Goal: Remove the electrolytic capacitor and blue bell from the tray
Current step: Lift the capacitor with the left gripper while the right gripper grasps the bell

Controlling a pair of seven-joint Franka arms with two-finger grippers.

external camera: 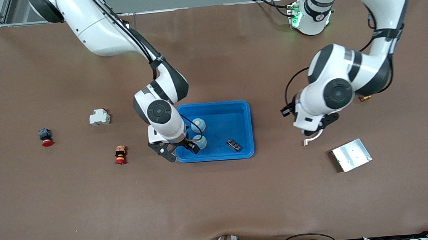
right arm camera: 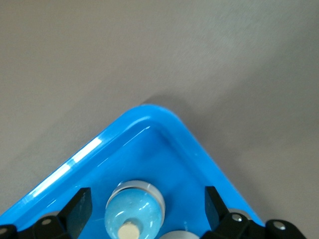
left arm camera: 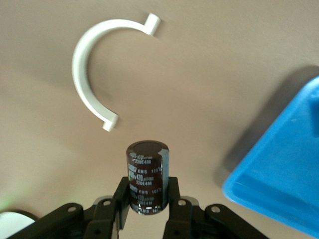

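One capacitor (left arm camera: pixel 147 179) seen only by left wrist, front hides it

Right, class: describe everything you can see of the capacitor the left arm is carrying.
The capacitor is a short cylinder in a dark brown glossy sleeve with white printed lettering and a pale stripe down one side; its flat end face is dark. The left pincer is shut on it, one black finger against each side of the lower body, nothing else touching it. It hangs above the bare brown table, between the white curved bracket and the blue tray. The front view hides it under the arm.
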